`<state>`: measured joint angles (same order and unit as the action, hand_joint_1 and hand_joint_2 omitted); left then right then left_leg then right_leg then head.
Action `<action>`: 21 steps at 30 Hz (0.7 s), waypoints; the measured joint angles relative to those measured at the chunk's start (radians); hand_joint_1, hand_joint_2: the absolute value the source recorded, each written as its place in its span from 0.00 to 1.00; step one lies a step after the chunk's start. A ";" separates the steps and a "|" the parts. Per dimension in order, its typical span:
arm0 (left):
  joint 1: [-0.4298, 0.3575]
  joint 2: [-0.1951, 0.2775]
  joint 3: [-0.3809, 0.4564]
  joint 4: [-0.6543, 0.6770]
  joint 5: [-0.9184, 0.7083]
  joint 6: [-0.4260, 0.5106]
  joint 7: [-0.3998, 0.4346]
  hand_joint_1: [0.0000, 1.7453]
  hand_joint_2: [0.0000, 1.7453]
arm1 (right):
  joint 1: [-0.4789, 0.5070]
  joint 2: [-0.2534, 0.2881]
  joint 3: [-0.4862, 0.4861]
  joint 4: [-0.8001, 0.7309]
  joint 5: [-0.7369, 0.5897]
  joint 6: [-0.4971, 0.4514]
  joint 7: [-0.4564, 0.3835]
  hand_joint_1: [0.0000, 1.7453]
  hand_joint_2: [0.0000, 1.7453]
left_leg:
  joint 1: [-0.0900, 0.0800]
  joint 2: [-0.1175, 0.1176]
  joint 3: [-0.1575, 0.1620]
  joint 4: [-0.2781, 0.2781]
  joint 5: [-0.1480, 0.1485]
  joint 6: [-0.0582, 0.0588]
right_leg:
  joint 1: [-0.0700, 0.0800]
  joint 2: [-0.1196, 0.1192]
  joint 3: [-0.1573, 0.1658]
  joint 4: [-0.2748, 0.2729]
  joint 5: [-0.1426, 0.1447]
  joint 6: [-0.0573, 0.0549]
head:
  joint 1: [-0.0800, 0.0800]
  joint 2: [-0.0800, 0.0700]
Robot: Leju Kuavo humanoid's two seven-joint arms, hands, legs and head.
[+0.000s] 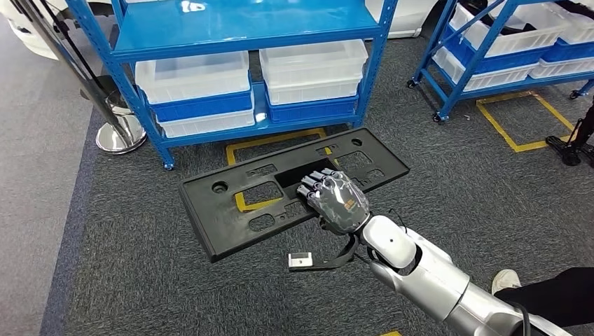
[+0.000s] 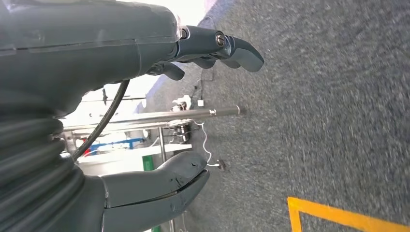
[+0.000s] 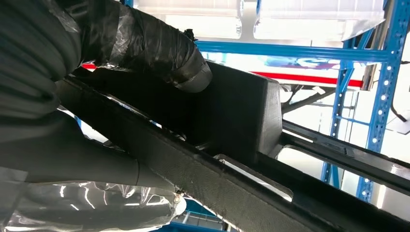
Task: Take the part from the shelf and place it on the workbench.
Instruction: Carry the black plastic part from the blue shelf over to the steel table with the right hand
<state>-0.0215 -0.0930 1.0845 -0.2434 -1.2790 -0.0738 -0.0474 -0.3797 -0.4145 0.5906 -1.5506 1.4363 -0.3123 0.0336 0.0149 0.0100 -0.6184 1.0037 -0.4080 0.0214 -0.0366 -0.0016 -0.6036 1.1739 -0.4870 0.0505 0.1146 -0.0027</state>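
A long flat black plastic part (image 1: pixel 231 210) with several cut-outs hangs level above the grey carpet, in front of the blue shelf (image 1: pixel 245 35). My right hand (image 1: pixel 335 199) grips it near the middle of its near edge, fingers reaching into the central opening. From the right wrist camera, the thumb (image 3: pixel 159 53) presses against the black part (image 3: pixel 241 116) from one side while the palm sits under its edge. My left hand (image 2: pixel 145 96) hangs over the carpet with fingers (image 2: pixel 227 48) and thumb apart, holding nothing.
The blue shelf carries translucent white bins (image 1: pixel 192 77) on blue ones. A second blue rack (image 1: pixel 504 49) stands at the right. A chrome post base (image 1: pixel 119 133) sits at the left. Yellow floor markings (image 1: pixel 518 126) cross the carpet. A person's shoe (image 1: pixel 504 280) and dark trouser leg are at lower right.
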 joint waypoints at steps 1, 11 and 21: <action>0.000 0.000 0.000 0.000 -0.003 -0.001 -0.004 0.00 1.00 | -0.002 0.001 0.001 0.000 -0.002 0.001 0.000 1.00 1.00 | 0.000 -0.001 -0.010 0.011 0.002 -0.007 | 0.000 0.001 0.041 -0.060 -0.009 -0.001 | 0.000 0.000; 0.004 -0.004 0.000 -0.001 -0.008 -0.002 -0.010 0.00 1.00 | -0.006 0.011 0.009 0.000 -0.016 0.010 0.001 1.00 1.00 | 0.005 -0.004 -0.122 0.287 -0.158 -0.048 | 0.020 0.000 0.030 -0.133 -0.005 -0.076 | -0.001 0.000; 0.011 -0.002 0.004 -0.003 -0.013 -0.001 -0.013 0.00 1.00 | -0.010 0.025 0.020 0.000 -0.035 0.023 0.003 1.00 1.00 | -0.020 -0.042 0.087 -0.011 -0.060 0.025 | 0.025 0.049 0.002 -0.139 0.029 -0.046 | 0.000 0.000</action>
<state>-0.0101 -0.0948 1.0885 -0.2467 -1.2921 -0.0748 -0.0603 -0.3893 -0.3896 0.6105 -1.5508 1.4013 -0.2897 0.0369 -0.0053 -0.0319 -0.5316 0.9928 -0.4679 0.0462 -0.0118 0.0472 -0.6016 1.0348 -0.4580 0.0044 0.1143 -0.0027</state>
